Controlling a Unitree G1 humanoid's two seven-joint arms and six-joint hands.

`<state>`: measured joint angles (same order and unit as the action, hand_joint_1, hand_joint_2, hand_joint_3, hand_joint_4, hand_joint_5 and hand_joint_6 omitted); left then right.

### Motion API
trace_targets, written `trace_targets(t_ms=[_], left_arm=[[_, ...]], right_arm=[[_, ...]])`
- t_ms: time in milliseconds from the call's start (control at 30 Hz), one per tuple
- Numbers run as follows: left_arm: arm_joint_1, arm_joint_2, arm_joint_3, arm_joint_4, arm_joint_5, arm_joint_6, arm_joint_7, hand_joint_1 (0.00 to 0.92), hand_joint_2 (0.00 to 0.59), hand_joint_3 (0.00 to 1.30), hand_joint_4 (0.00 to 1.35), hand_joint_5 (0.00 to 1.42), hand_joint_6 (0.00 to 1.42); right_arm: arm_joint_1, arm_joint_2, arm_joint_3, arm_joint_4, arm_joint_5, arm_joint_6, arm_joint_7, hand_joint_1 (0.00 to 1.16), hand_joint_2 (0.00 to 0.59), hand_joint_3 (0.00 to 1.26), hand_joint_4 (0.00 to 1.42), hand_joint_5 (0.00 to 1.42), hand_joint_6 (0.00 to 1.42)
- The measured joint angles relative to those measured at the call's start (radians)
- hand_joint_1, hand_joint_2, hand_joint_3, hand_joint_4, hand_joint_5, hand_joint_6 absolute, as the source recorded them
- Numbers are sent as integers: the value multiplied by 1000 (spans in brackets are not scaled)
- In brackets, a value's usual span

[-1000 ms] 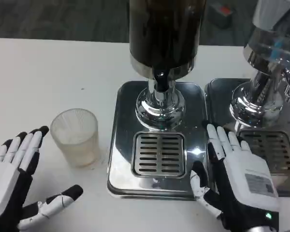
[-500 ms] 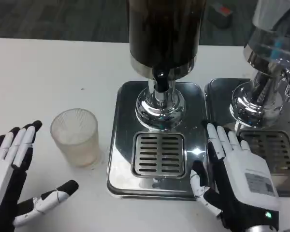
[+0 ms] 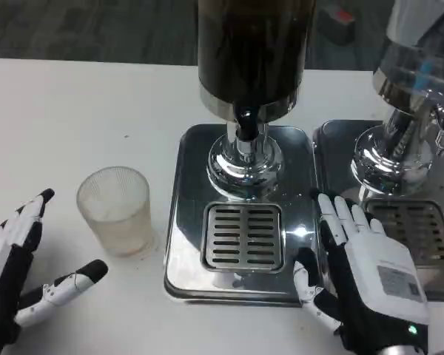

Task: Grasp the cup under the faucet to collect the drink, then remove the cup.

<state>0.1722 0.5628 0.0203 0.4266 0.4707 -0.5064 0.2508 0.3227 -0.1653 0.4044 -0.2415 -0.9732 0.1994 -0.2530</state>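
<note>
White table (image 3: pixel 74 96), nothing done yet: cup (image 3: pixel 117 210) sits empty at 9 o'clock of the faucet (image 3: pixel 246 122). My left hand (image 3: pixel 18 285) and right hand (image 3: pixel 362 277) hold nothing, fingers spread.

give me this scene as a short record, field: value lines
cup: clear ribbed cup upright on the white table, left of the dispenser, not under the faucet
faucet: black faucet above the slotted drain grate
dispenser: dark drink dispenser on a shiny steel tray
left hand: left hand open beside the cup, apart from it
right hand: right hand open, fingers spread at the tray's right edge
</note>
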Motion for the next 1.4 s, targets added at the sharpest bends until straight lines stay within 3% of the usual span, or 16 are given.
trace_targets(t_ms=[267,567,1067,1400], left_arm=[[-111,-48,-46,194,-26,-120,37,0,0,0,0,0,0],[-198,-88,-43,354,-73,-194,56,17,0,0,0,0,0],[-322,-98,-95,458,-61,-209,70,130,1,0,0,0,0],[-373,-99,-146,512,-27,-208,100,160,4,0,0,104,33]], right_arm=[[4,-2,-3,-6,0,5,13,398,582,41,0,0,0],[9,0,-3,-17,0,19,16,393,575,47,0,0,0],[21,10,0,-31,0,34,18,386,568,66,0,0,0],[29,16,1,-41,-1,47,23,376,542,92,0,0,0]])
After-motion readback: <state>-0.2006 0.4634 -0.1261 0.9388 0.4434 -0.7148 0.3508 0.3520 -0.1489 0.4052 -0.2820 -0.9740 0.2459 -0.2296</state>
